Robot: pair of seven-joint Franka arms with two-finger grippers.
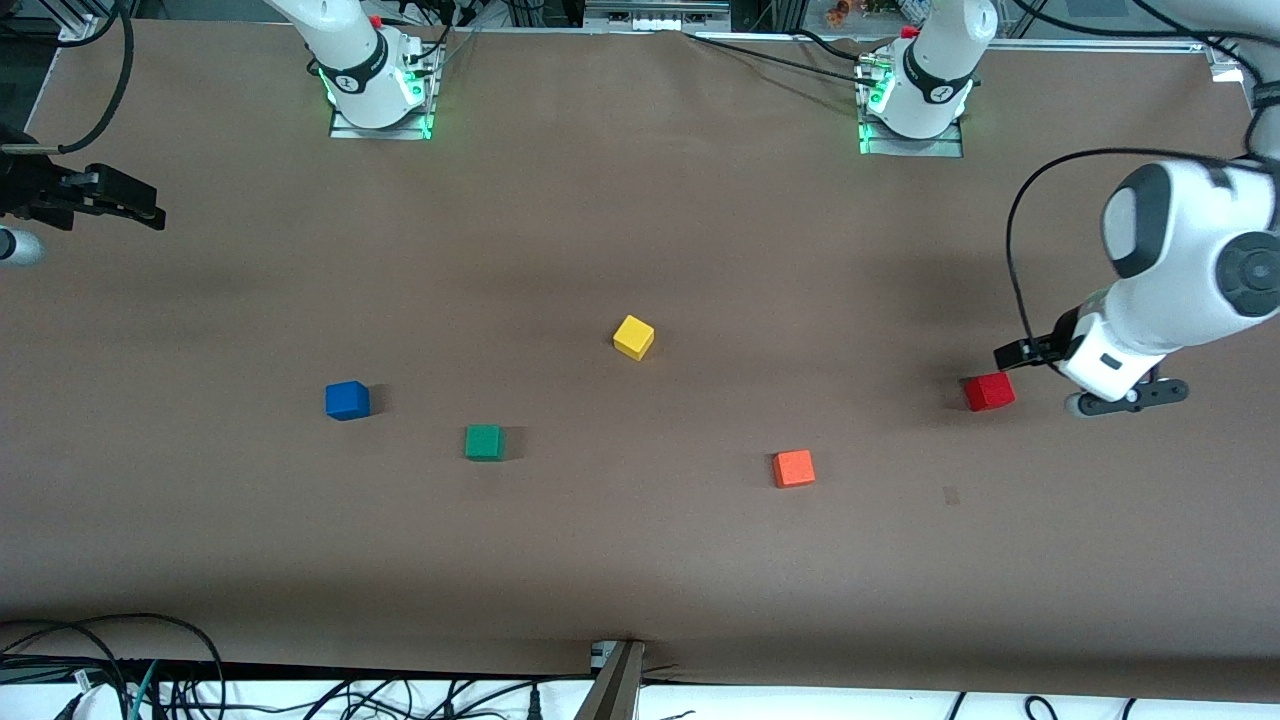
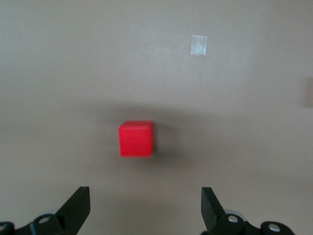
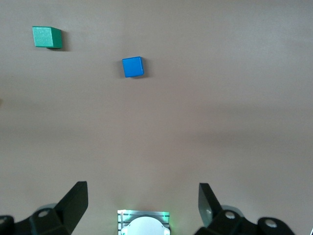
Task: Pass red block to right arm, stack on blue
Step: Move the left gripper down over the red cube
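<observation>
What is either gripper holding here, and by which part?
Nothing: the left gripper hangs open above the red block; the right gripper waits open.

5 cubes: 1 red block (image 1: 989,391), 1 blue (image 1: 347,400), 1 green (image 1: 484,442), 1 yellow (image 1: 633,337), 1 orange (image 1: 793,468); 2 arms.

Front camera: mounted high across the brown paper-covered table (image 1: 640,560), looking down and toward both white arm bases along the top of its view. It takes in the full tabletop and all five cubes.

Left wrist camera: looks down past the spread black fingertips of the left gripper (image 2: 145,208) onto the small deep-red cube (image 2: 135,139), close, with a small pale tape patch (image 2: 198,45) on the table nearby. The front view shares this cube (image 1: 989,391).

Right wrist camera: higher over the table, looking down between the right gripper (image 3: 143,204) fingertips; it shares the solid blue cube (image 3: 132,66) and green cube (image 3: 47,37) with the front view.
</observation>
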